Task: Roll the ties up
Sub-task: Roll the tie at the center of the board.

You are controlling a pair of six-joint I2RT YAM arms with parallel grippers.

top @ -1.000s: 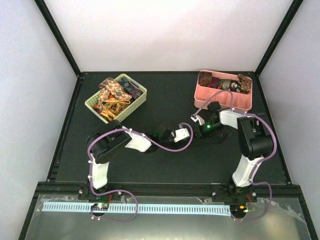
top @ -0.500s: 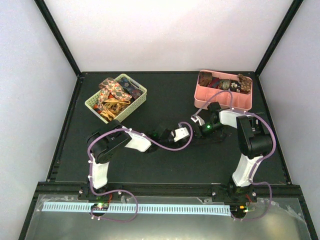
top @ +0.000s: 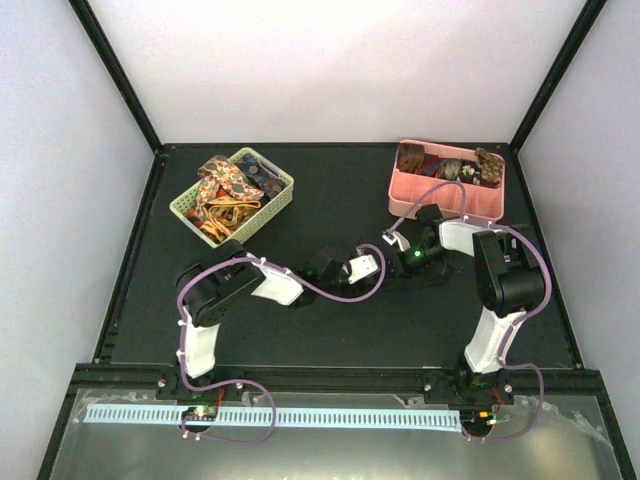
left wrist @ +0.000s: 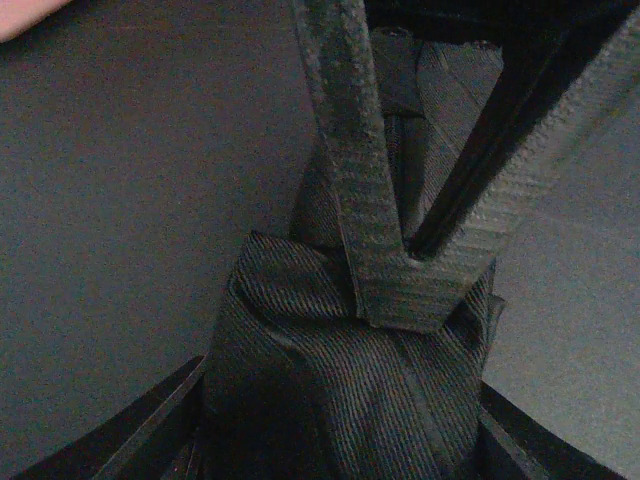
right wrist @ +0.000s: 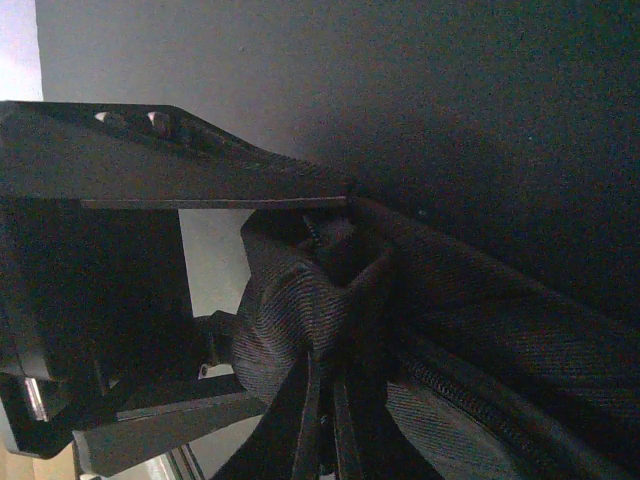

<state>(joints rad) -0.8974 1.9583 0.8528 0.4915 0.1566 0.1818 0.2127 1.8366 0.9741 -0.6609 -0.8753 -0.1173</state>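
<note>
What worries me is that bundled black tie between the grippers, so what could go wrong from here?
1. The left gripper stands open around the black tie, so only the right gripper pinches it. The limp bundle may slacken or unroll.
2. Both grippers crowd the same small bundle, so they could knock together or snag the cloth on the next move.
</note>
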